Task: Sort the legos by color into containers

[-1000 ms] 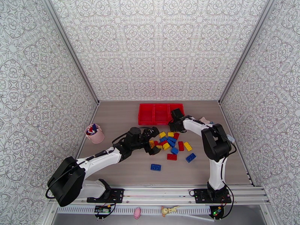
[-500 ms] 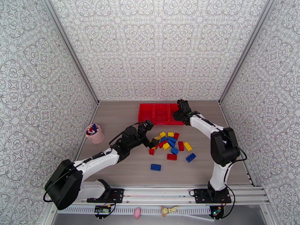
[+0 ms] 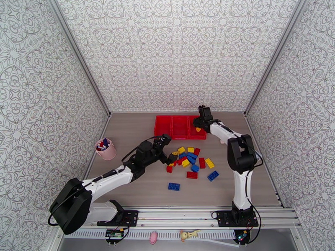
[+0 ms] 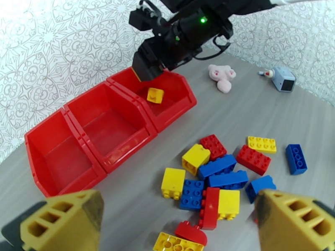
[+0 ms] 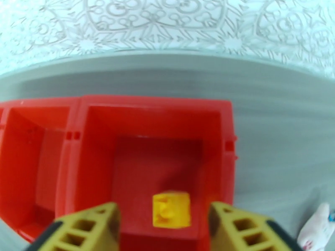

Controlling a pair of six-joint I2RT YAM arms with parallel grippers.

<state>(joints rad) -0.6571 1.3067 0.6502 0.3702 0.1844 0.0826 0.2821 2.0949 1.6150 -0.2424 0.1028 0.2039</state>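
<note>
The three joined red bins point(image 3: 172, 127) stand in a row at the back of the table. My right gripper point(image 3: 200, 123) hangs open over the rightmost bin point(image 5: 125, 164), and a small yellow brick point(image 5: 171, 210) lies on that bin's floor between its yellow fingers point(image 5: 86, 229). The same yellow brick point(image 4: 155, 95) shows under the right gripper point(image 4: 147, 74) in the left wrist view. The other two bins point(image 4: 100, 134) look empty. A pile of red, blue and yellow legos point(image 3: 190, 159) lies in front of the bins. My left gripper point(image 3: 168, 149) is open at the pile's left edge, holding nothing.
A pink cup point(image 3: 106, 149) with small items stands at the left. A pink plush toy point(image 4: 222, 76) and a small blue-and-white object point(image 4: 281, 78) lie right of the bins. Loose blue bricks point(image 3: 173, 186) point(image 3: 212, 175) lie nearer the arms' bases.
My right gripper went from the pile up and back to the rightmost bin, and the yellow brick now lies in that bin. The left gripper drew back slightly to the pile's left edge.
</note>
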